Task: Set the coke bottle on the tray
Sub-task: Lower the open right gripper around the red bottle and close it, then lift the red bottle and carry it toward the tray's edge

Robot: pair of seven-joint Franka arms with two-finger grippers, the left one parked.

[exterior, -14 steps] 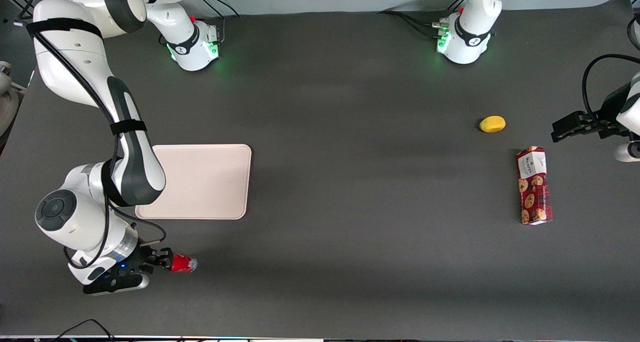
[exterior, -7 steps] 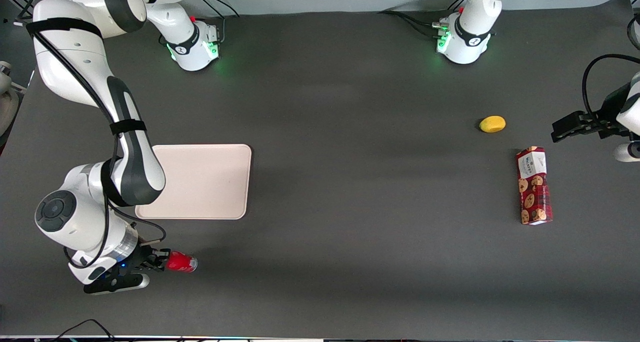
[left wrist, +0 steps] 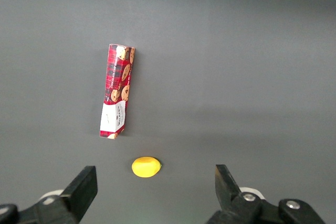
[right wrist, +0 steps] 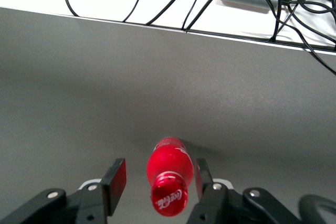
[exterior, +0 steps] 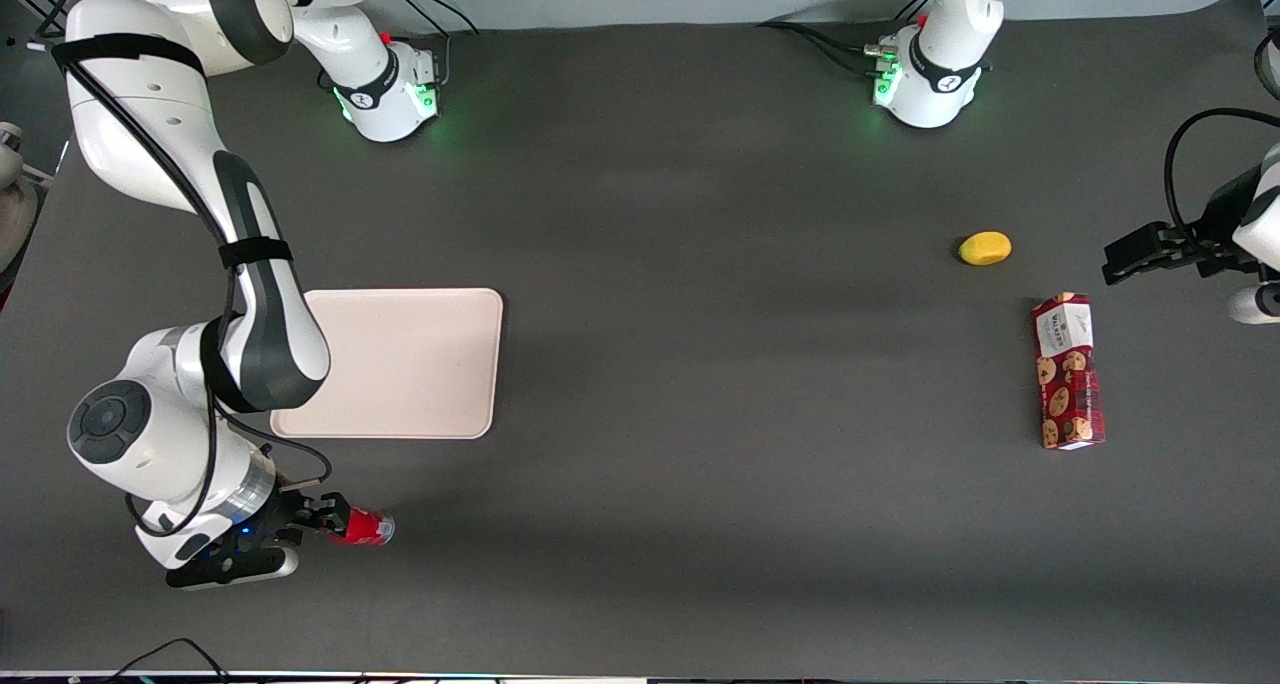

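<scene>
The coke bottle (exterior: 365,528) is small and bright red and stands upright on the dark table, nearer the front camera than the tray (exterior: 405,362). My right gripper (exterior: 325,517) is at the bottle's cap end. In the right wrist view the bottle (right wrist: 169,173) points its red cap at the camera, between the open fingers of the gripper (right wrist: 160,179). One finger is close against the bottle's side and the other stands apart from it. The cream-white tray is partly covered by my arm.
A red patterned cookie box (exterior: 1068,371) and a yellow lemon-like object (exterior: 985,248) lie toward the parked arm's end of the table; both also show in the left wrist view, the box (left wrist: 116,91) and the yellow object (left wrist: 146,167). Cables lie off the table's near edge (right wrist: 210,3).
The gripper opened slightly wider. The bottle has stayed in place on the table.
</scene>
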